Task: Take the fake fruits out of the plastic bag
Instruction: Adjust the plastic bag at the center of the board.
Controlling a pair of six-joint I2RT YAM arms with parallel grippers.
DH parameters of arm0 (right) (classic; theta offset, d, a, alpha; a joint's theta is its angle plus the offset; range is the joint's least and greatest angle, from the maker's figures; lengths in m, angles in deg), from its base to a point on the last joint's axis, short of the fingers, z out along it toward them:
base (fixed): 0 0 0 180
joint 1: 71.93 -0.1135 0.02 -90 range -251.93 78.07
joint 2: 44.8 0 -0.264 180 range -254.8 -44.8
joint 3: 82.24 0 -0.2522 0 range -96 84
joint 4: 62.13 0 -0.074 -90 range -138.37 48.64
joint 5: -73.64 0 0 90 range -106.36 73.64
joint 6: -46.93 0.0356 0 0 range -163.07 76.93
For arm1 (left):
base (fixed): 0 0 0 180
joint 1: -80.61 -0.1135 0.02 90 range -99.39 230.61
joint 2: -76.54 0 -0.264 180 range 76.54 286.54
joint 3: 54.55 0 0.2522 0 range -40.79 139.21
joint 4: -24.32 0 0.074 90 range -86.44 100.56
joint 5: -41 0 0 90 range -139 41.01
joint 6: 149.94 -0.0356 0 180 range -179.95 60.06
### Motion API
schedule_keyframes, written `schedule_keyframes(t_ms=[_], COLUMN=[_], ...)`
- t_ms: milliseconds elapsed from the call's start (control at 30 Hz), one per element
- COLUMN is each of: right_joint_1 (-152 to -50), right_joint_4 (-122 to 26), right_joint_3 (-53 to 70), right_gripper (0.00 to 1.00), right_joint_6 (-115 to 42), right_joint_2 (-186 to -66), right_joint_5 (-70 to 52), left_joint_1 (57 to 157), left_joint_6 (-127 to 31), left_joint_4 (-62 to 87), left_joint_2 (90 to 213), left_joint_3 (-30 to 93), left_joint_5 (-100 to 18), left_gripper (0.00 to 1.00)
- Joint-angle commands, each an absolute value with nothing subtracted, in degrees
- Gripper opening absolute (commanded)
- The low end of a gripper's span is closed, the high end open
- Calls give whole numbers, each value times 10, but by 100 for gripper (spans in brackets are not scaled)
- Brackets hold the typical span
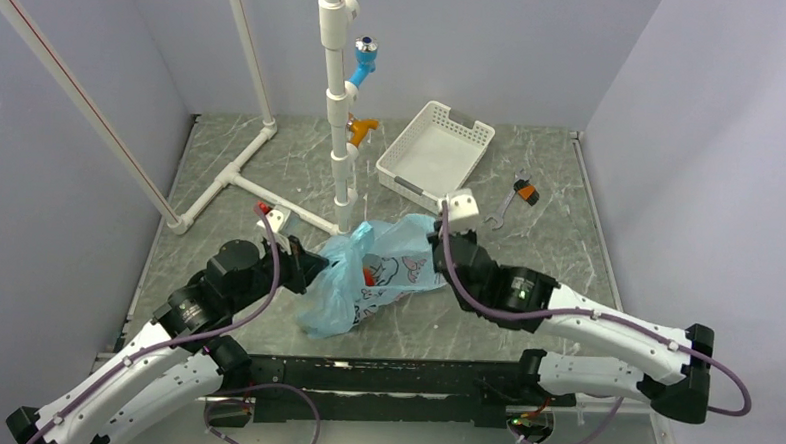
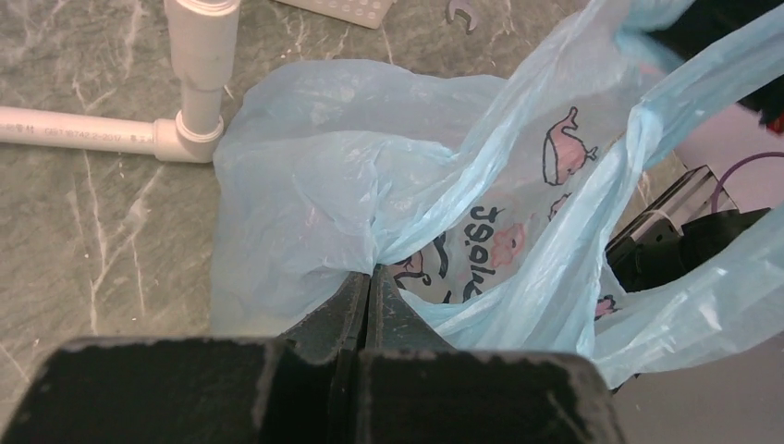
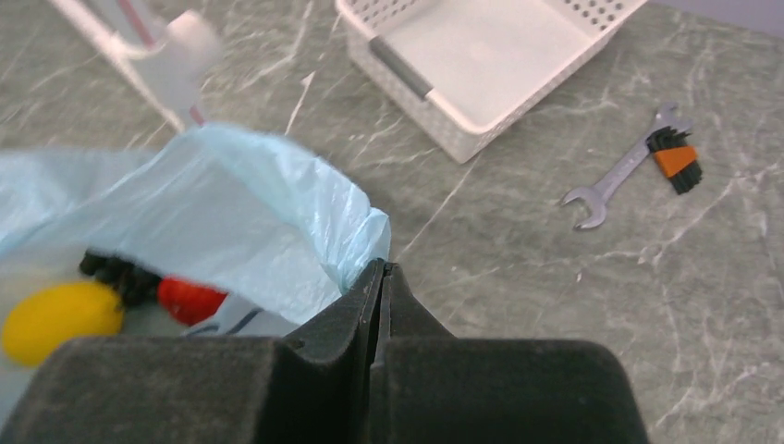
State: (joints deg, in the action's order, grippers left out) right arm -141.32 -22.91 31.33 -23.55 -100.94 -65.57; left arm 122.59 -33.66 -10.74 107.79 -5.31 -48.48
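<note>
Two pinches hold the work at this moment. The left fingers (image 2: pixel 368 282) are pressed fully together on a gathered fold of the plastic bag (image 2: pixel 314 185), high on its side nearest that arm. The right fingers (image 3: pixel 379 277) are likewise closed tight, nipping the bag's far rim (image 3: pixel 356 231) where the film curls over. Between them the bag hangs above the desk (image 3: pixel 518 305), stretched a little from one arm to the other.

Inside, seen past the right rim, sit the fake fruits: a yellow piece (image 3: pixel 60 319), a red one (image 3: pixel 189 301), and a dark shape (image 3: pixel 116 268) that is probably the grape bunch, though it is blurred. None has left the bag.

To do this step well, I judge the two grips should draw apart gently so the mouth opens wide without tearing the thin film. Then one side should rise so the fruits roll toward the opening. The round pieces will likely run once free, so a low, slow tilt suits. The PVC pipe (image 2: pixel 199 65) stands just beside the bag, while the white basket (image 3: pixel 407 83) and the wrench (image 3: pixel 629 171) lie farther off.
</note>
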Motion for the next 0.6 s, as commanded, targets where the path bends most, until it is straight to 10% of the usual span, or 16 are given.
schedule_keyframes(t_ms=[0, 400, 567], right_joint_1=[-1322, -1153, -1153], right_joint_4=[-252, -180, -104], right_joint_3=[243, 66, 43], right_gripper=[0, 0, 48], right_joint_6=[-283, -279, -278], right_joint_2=[-1051, -1228, -1208], right_joint_5=[-594, -377, -291], left_joint_1=[1227, 1227, 1227], left_joint_6=[-321, -237, -198], left_joint_4=[-107, -82, -82], left_joint_2=[1067, 983, 974], left_joint_3=[-42, -98, -110], left_joint_5=[-511, -519, -545], left_gripper=[0, 0, 0])
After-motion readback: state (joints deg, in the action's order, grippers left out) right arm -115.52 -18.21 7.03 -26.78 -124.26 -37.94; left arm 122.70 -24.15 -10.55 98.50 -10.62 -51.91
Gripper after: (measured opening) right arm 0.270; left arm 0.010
